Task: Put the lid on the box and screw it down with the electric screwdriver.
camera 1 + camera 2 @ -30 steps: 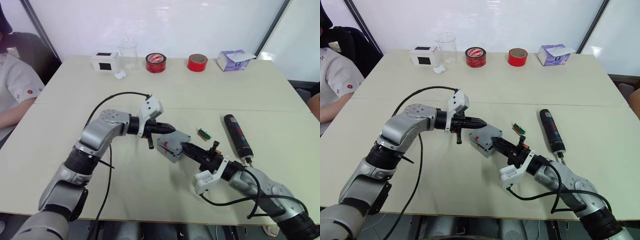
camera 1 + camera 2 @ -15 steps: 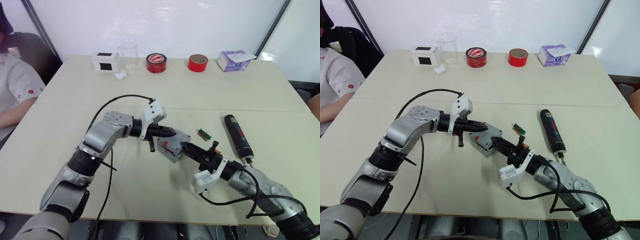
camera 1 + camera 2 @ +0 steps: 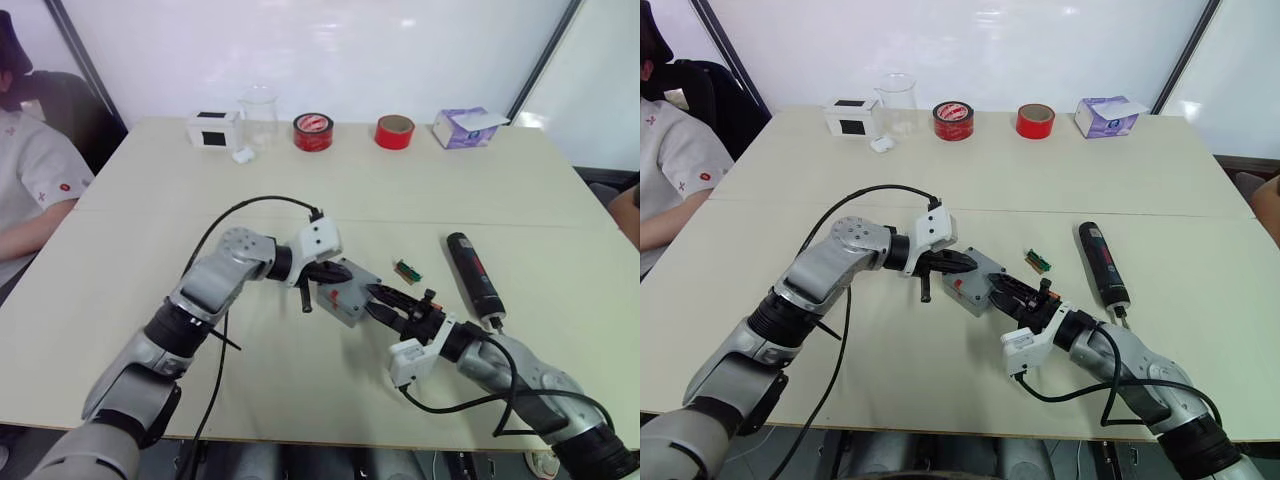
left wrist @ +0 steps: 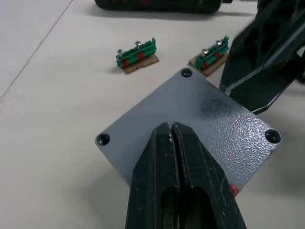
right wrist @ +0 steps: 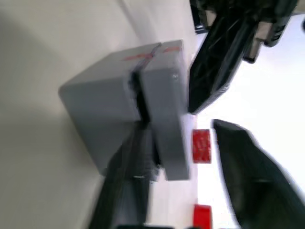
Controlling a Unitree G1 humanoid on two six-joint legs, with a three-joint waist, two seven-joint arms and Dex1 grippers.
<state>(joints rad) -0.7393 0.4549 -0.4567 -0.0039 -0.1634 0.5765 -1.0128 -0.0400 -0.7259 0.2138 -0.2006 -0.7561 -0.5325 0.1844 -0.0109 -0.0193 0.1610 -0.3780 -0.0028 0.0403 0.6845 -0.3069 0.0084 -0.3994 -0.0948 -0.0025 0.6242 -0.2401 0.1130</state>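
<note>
Grey metal lid (image 4: 190, 119) sits on top of the box (image 3: 347, 300), mid-table between your two arms. From the left wrist camera it looks square to the body, corner holes showing empty. The right wrist camera shows a dark seam between lid and body along one side, so it may not be fully seated; you cannot tell more from here.

Left gripper (image 4: 172, 136): fingers pressed together, holding nothing, tips resting on or just above the lid's far-left part. Whether they touch it, you cannot tell.

Right gripper (image 3: 383, 297): fingers spread, one either side of the box's right corner, close to it but not clamped on it as far as you can see.

Electric screwdriver (image 3: 474, 274) lies untouched on the table, right of the box and apart from it, bit end toward the near edge. Two small green plastic blocks (image 4: 137, 50) carrying screws lie between box and screwdriver.

Progress, as a judgement: the lid-on step is done or nearly so, pending a final nudge to close the seam. All screwing is left: pick up the driver, fetch screws, drive the corners. Roughly a third of the way.
</note>
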